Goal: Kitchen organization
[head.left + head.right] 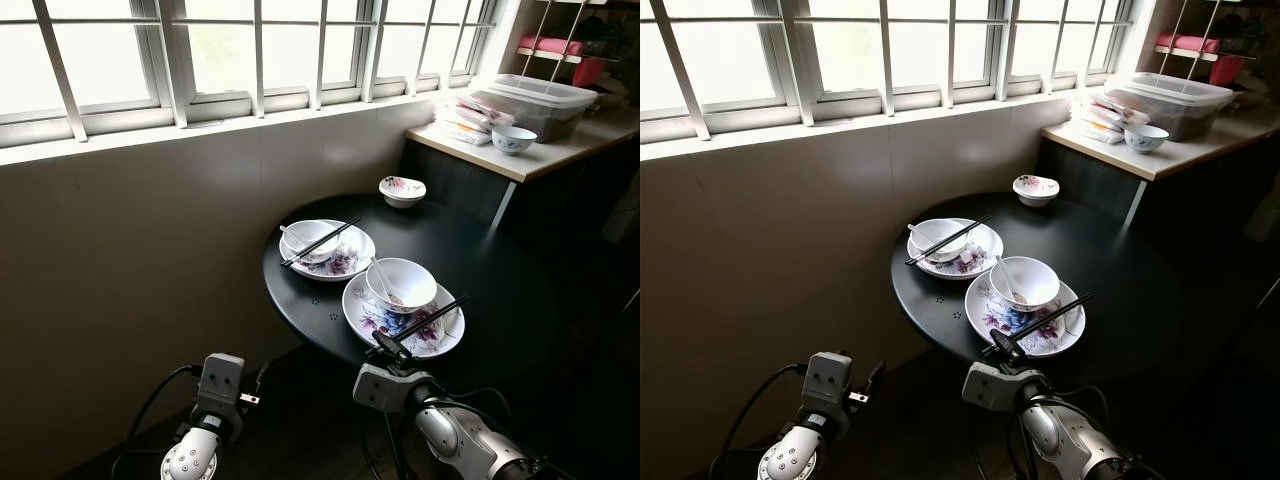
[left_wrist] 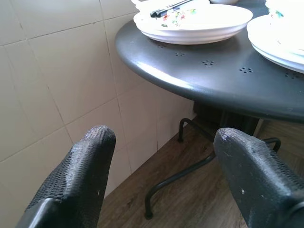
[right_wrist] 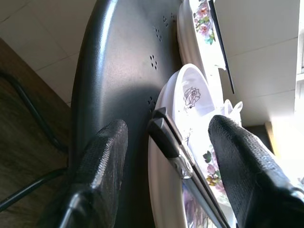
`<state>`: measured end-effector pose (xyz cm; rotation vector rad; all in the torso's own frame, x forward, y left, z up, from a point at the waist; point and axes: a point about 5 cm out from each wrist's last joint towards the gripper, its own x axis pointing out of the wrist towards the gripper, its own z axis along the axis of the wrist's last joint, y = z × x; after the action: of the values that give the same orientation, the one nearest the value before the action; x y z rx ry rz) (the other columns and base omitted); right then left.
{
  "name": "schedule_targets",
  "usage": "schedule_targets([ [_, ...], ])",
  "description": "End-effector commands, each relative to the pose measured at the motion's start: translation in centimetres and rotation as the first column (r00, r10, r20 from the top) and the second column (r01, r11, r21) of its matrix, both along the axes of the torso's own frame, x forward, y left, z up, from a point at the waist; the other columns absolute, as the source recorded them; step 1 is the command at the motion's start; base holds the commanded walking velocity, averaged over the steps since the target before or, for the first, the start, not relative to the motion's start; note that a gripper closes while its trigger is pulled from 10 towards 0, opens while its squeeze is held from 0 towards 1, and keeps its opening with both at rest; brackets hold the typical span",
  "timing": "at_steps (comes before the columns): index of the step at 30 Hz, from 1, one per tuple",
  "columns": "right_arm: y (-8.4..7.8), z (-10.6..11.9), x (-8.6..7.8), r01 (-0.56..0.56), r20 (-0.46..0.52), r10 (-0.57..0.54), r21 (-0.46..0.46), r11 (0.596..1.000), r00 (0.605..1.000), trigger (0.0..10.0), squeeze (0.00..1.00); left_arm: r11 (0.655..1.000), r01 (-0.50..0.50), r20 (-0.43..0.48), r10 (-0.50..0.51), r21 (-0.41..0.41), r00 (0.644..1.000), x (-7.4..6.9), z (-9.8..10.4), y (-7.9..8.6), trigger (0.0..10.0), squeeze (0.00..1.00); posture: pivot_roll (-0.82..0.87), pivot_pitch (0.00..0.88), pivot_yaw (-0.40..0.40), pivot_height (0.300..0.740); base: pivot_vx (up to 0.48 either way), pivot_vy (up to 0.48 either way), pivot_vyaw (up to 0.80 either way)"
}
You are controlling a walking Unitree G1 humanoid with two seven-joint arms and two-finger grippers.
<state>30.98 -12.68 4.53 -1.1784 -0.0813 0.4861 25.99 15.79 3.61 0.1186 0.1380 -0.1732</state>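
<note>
A round black table point(image 1: 480, 270) carries two floral plates. On the near plate point(image 1: 372, 318) stand a white bowl point(image 1: 403, 283) with a spoon and a pair of black chopsticks point(image 1: 428, 320) that juts over the rim. My right gripper point(image 1: 385, 348) is open at the table's near edge, and the chopsticks' end point(image 3: 164, 135) lies between its fingers, untouched. The far plate point(image 1: 345, 262) holds a bowl point(image 1: 308, 237) with chopsticks point(image 1: 322, 241) across it. A small floral bowl point(image 1: 402, 189) sits at the far edge. My left gripper point(image 2: 164, 137) is open, low beside the table.
At the right stands a counter point(image 1: 520, 160) with a clear plastic box point(image 1: 535, 100) and a small bowl point(image 1: 513, 140). A tiled wall point(image 1: 150, 260) under the window runs along the left. The table's curved metal legs point(image 2: 171, 178) rest on a wooden floor.
</note>
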Motion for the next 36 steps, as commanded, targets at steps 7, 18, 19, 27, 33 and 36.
schedule_targets([
  [7, -0.21, 0.19, 0.36, -0.021, 0.062, 0.024, -0.053, 0.998, 0.998, 10.0, 0.00, 1.000, -0.002, 0.010, 0.002, -0.012, 1.000, 0.33, 0.28, 0.03, 10.0, 0.00, 0.04, 0.000, -0.056, 0.740, 0.000, 0.000, 0.00],
  [18, -0.63, -0.21, 0.54, 0.004, 0.070, 0.003, -0.090, 0.996, 0.998, 8.5, 0.00, 1.000, -0.002, 0.007, 0.002, -0.014, 1.000, 0.47, 0.27, 0.05, 10.0, 0.00, 0.05, 0.000, -0.056, 0.740, 0.000, 0.000, 0.00],
  [19, -0.63, -0.21, 0.54, 0.004, 0.070, 0.003, -0.090, 0.996, 0.998, 8.5, 0.00, 1.000, -0.002, 0.007, 0.002, -0.014, 1.000, 0.47, 0.27, 0.05, 10.0, 0.00, 0.05, 0.000, -0.056, 0.740, 0.000, 0.000, 0.00],
  [27, -0.86, -0.28, 0.84, 0.028, 0.100, -0.016, -0.117, 0.993, 0.995, 9.2, 0.00, 1.000, -0.002, 0.007, 0.002, -0.015, 1.000, 0.62, 0.31, 0.14, 10.0, 0.00, 0.05, 0.000, -0.055, 0.740, 0.000, 0.000, 0.00],
  [33, -0.77, -0.41, 0.83, 0.020, 0.091, -0.009, -0.117, 0.993, 0.996, 4.6, 0.00, 1.000, -0.002, 0.007, 0.002, -0.017, 1.000, 0.66, 0.31, 0.11, 10.0, 0.00, 0.05, 0.000, -0.056, 0.740, 0.000, 0.000, 0.00],
  [36, -0.78, -0.42, 0.86, 0.017, 0.093, -0.006, -0.118, 0.993, 0.996, 3.2, 0.00, 1.000, -0.002, 0.007, 0.003, -0.018, 1.000, 0.74, 0.32, 0.03, 10.0, 0.00, 0.05, 0.000, -0.058, 0.740, 0.000, 0.000, 0.00],
])
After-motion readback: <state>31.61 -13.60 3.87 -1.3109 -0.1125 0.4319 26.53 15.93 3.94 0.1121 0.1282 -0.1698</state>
